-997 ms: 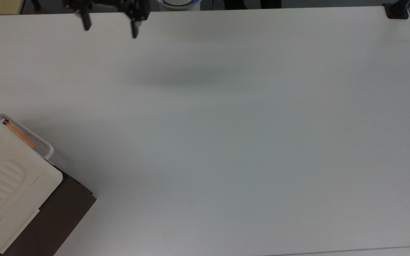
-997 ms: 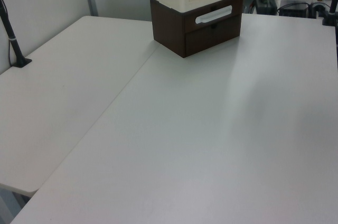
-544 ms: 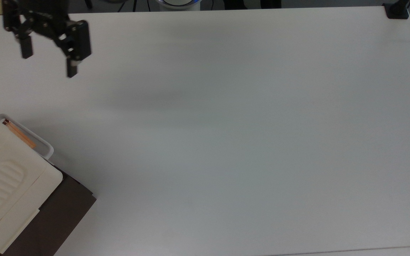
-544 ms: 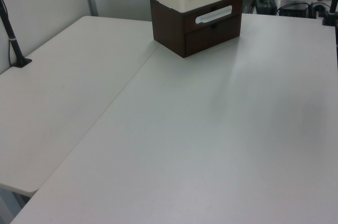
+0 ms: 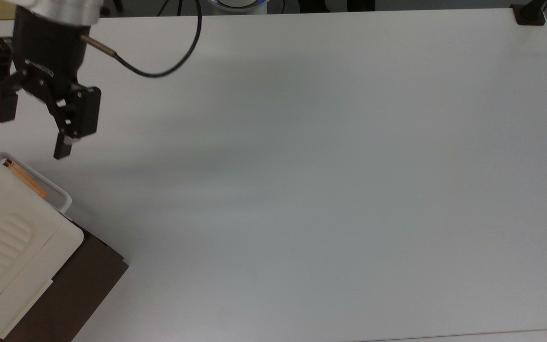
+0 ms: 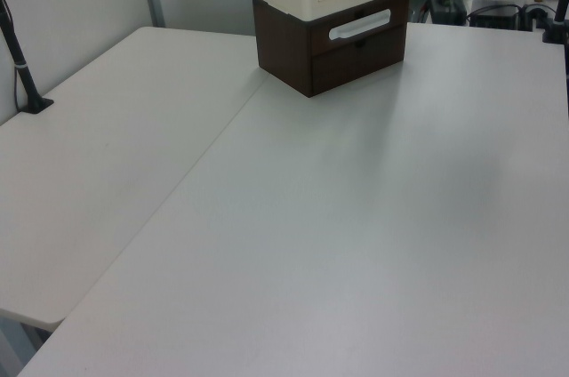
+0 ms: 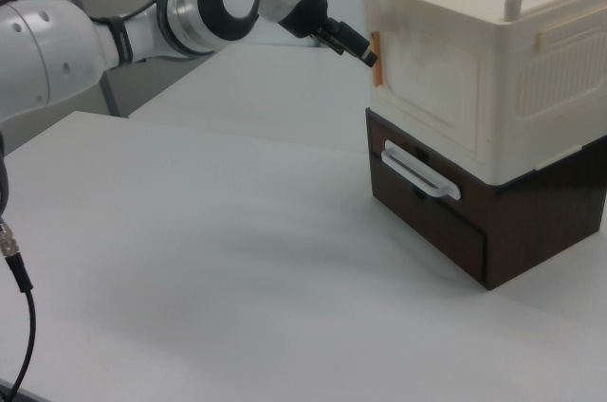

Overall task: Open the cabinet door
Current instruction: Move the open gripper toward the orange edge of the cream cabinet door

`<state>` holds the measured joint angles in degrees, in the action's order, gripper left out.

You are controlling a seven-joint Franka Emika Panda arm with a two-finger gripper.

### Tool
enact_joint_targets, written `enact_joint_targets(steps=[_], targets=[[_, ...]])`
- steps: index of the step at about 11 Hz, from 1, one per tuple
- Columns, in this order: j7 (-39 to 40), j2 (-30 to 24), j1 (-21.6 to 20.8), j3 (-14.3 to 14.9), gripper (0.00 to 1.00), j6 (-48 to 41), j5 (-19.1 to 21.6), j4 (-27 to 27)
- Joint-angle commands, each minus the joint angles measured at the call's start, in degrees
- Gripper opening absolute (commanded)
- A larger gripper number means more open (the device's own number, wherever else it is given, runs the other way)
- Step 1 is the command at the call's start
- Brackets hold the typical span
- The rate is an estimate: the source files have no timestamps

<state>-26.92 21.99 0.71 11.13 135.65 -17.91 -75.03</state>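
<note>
From where I sit the task is barely begun. The cabinet door (image 7: 427,78), a flat cream-framed panel with a pale translucent pane and a thin copper-orange strip down the edge nearest the arm, looks closed flush against the boxy cream-white plastic cabinet (image 7: 493,61), which sits on a dark brown wooden drawer base (image 7: 455,222) at the top view's lower left corner of the white table (image 5: 302,190). I judge that everything remains: reaching the strip edge, getting a hold, and swinging the panel out.

The black two-finger gripper (image 5: 33,130) hangs with its fingers spread wide and nothing between them. In the right view its tips sit just beside the orange strip, level with its middle; whether they touch it I cannot tell. In the top view it is near the cabinet but apart from it.

Against the frame a second ago, the gripper has travelled a long way: it was then at the table's far edge, well towards the top view's middle, and half a second ago it was partway across. Now it is lower in the top view and closer to the cabinet, with the wrist and cable in sight. The cabinet, door and white loop handle (image 7: 420,173) on the drawer have not shifted.
</note>
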Motion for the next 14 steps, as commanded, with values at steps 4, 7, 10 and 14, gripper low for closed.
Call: enact_joint_targets(steps=[4,7,10,14], targets=[[-3.4,2.36,-1.15,0.39,0.91,9.71,-2.83,1.56],[-3.4,3.06,-0.36,0.74,0.81,11.39,-2.92,1.47],[-3.4,3.67,0.86,0.74,0.77,11.56,-2.83,1.47],[-3.49,4.38,1.22,0.74,0.4,13.5,-2.83,1.21]])
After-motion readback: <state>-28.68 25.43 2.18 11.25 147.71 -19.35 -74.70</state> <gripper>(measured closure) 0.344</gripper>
